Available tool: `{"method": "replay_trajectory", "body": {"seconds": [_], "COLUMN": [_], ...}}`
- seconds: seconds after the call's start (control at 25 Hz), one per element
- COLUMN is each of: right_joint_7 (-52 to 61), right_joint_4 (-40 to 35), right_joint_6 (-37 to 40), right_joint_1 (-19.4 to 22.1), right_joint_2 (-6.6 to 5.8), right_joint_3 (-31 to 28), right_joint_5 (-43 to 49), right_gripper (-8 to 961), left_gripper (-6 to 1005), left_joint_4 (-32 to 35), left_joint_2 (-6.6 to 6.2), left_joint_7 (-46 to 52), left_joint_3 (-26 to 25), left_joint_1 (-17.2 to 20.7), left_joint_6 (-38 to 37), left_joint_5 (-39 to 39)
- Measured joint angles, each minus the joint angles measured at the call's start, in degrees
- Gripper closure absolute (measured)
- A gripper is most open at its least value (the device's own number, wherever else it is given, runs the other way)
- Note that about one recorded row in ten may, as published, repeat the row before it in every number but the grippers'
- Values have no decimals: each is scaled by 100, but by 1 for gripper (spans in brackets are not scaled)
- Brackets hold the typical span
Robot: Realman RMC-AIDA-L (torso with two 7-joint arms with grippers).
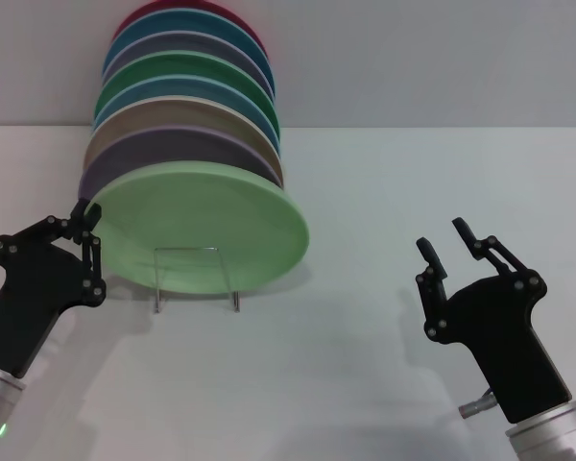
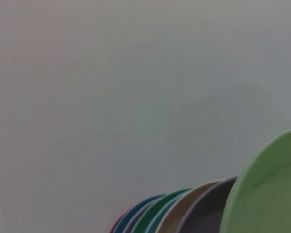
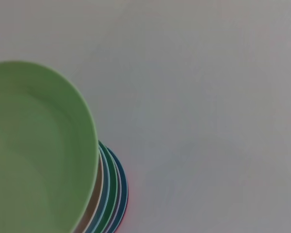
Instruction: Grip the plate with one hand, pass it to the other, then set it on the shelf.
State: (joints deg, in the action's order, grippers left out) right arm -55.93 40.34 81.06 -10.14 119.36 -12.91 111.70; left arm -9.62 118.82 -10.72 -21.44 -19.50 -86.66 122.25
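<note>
We note large round pale mint-green matte plate point(image 1: 206, 235) propped on small clear thin-framed shelf point(image 1: 196, 279) on white tabletop point(image 1: 365, 384). Left hand point(image 1: 84, 230) grasps its left rim; right hand point(image 1: 451, 240) released, well apart to the right.

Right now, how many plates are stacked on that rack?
8, leaning in one row on the rack: the mint-green plate in front, seven behind it, the crimson plate rearmost. Others may be hidden between.
</note>
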Motion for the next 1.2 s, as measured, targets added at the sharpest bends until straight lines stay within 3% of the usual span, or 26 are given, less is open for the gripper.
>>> {"method": "replay_trajectory", "body": {"seconds": [0.48,0.64,0.8,0.96,1.2], "right_joint_7": [4,52,439,1055,2111], "right_joint_4": [-1,0,-126,-392,-844], "right_joint_6": [-11,-215,-338,-349,-323], "right_joint_1": [-51,-92,-299,-524,-670], "right_joint_2": [7,23,26,14,-2], "right_joint_3": [-37,-288,-384,-428,-536], "right_joint_5": [0,-40,-489,-914,-1008], "right_gripper": [620,619,593,566,527], "left_gripper": [884,806,730,654,536], "left_joint_4": [-4,19,-6,-67,-13], "left_joint_2": [-21,-24,-24,-18,-33], "left_joint_7": [41,24,91,365,1573], "left_joint_3": [-34,-31,-9,-25,-299], "left_joint_1": [-22,96,636,857,934], "left_joint_6": [138,-159,-1045,-1289,-1196], "left_joint_5": [0,3,1,-8,-48]}}
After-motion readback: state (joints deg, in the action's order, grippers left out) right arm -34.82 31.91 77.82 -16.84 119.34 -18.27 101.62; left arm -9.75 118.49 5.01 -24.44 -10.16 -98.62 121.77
